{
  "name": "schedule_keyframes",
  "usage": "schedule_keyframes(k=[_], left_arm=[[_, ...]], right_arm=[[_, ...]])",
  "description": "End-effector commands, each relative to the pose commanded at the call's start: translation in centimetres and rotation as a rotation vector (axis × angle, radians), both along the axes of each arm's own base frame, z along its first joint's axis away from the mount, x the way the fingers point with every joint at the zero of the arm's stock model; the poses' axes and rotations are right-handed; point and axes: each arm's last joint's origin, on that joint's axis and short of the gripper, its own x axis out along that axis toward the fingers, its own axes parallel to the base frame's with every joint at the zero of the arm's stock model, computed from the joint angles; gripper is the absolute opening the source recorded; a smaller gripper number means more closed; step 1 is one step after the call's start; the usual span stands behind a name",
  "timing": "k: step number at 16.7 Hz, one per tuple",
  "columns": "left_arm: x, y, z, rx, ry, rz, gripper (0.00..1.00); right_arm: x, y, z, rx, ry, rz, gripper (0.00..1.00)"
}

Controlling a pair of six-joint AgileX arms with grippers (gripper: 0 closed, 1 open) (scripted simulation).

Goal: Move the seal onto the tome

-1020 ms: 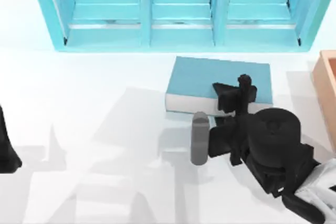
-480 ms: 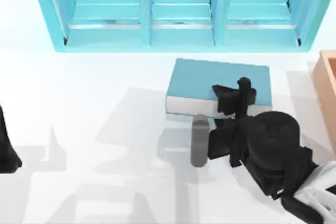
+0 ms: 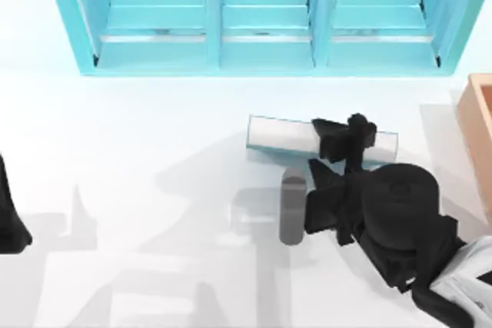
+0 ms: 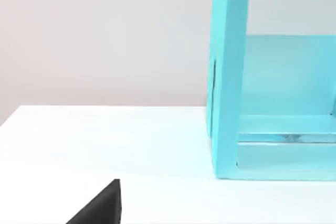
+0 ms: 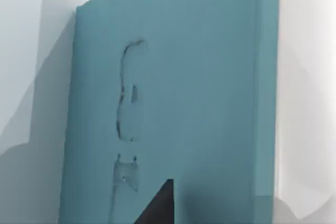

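change: book [image 3: 280, 134] was lying flat with its teal cover up 0.5 s ago; it now stood tipped on edge, so the top view showed a narrow white strip of page edges with thin teal borders.
change, arm: right gripper [image 3: 336, 157] stayed at almost the same spot, right of centre in the frame, across the strip's right half.
right gripper state: can't tell whether it was apart or together; a dark tip [image 5: 157, 205] sat against the bottom of the cover in the right wrist view.
book, close up: the teal cover [image 5: 199, 103] rose steeply in front of the right wrist camera, with faint outline marks on it left of centre.
left arm: parked at the left edge [image 3: 9, 224], unchanged; gripper state can't tell.
surface: plain white table [image 3: 138, 151], crossed by grey arm shadows in the lower half.
room: pale blank wall behind the table edge [image 4: 105, 140] in the left wrist view.
shelf: big teal shelf unit [image 3: 261, 13] across the top of the frame, three bays; its side panel [image 4: 228, 77] was upright.
box: tan box [image 3: 480, 136] at the right edge, well apart from the book.
near arm: grey cylinder [image 3: 292, 209] just left of the right arm's black body, below the book.
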Motion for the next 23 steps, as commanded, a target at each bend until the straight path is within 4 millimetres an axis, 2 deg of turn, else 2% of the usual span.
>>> schedule_keyframes(k=[2,3,13,16,20,23], left_arm=[[0.0,0.0,0.0,0.0,0.0,0.0,1.0],[0.0,0.0,0.0,0.0,0.0,0.0,1.0],[0.0,0.0,0.0,0.0,0.0,0.0,1.0],[0.0,0.0,0.0,0.0,0.0,0.0,1.0],[0.0,0.0,0.0,0.0,0.0,0.0,1.0],[0.0,0.0,0.0,0.0,0.0,0.0,1.0]], right_arm=[[0.0,0.0,0.0,0.0,0.0,0.0,0.98],[0.0,0.0,0.0,0.0,0.0,0.0,1.0],[-0.5,0.1,-0.1,-0.006,0.007,-0.001,1.0],[-3.4,0.8,-0.1,-0.021,0.028,-0.007,1.0],[-10.0,1.6,0.5,-0.023,0.028,0.008,1.0],[-13.7,0.8,0.9,-0.009,0.009,0.005,1.0]])
